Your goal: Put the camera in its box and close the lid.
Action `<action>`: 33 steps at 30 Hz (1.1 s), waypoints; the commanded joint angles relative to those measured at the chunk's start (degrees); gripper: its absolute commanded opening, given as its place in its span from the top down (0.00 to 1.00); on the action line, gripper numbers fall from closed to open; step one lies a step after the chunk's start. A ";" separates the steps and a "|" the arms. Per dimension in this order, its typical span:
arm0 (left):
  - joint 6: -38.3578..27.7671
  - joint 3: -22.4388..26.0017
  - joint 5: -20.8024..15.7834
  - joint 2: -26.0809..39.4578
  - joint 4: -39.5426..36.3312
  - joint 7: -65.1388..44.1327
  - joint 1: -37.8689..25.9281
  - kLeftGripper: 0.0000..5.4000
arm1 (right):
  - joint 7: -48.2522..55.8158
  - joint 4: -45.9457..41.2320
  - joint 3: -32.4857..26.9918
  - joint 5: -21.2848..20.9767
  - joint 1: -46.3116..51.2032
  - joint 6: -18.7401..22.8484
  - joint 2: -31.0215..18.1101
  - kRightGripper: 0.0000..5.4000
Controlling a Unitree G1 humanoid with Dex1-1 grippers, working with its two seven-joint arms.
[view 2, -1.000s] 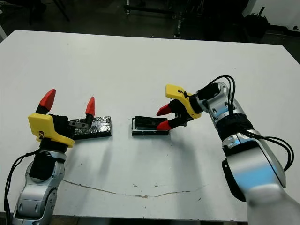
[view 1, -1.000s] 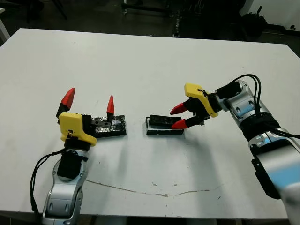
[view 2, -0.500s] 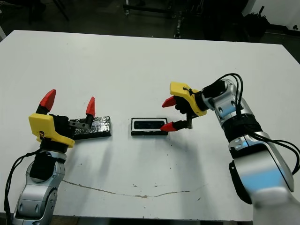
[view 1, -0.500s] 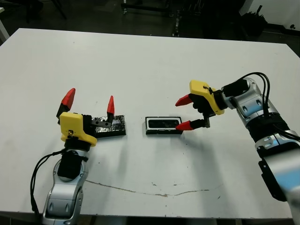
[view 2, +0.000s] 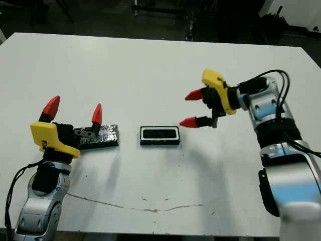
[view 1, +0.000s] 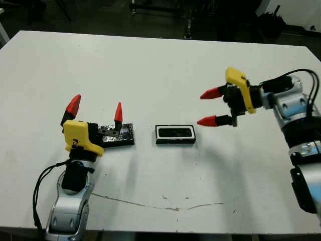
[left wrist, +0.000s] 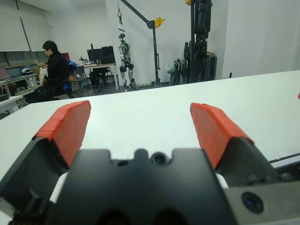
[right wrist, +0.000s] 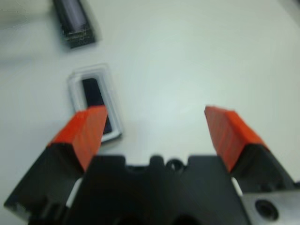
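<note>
Left eye view, camera (view 1: 175,132) boxed, right tool (view 1: 207,107) apart

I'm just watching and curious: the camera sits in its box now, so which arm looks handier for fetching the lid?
Probably the left gripper: open, right at the lid. The right gripper is open too, beyond the box.

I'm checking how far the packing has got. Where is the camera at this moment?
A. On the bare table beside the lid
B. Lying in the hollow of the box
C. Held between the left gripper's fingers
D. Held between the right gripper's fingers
B: the camera shows as a dark bar inside the white-lined hollow of the box, while the right gripper is open, empty and off to the side, and the lid lies apart by the left gripper.
</note>
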 commanded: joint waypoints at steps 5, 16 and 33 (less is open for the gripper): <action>0.53 0.35 0.30 1.07 0.62 -0.41 -0.12 0.00 | -23.44 -26.15 -7.93 0.78 22.36 -2.81 3.59 0.14; 2.97 4.22 -4.12 11.52 1.95 -11.26 -5.85 0.00 | -41.17 -47.43 -14.53 6.71 52.39 -10.66 13.44 0.44; 10.43 0.04 -18.32 38.25 28.67 -61.99 -29.64 0.00 | -50.08 -50.85 -16.93 9.83 61.61 -16.02 18.31 0.91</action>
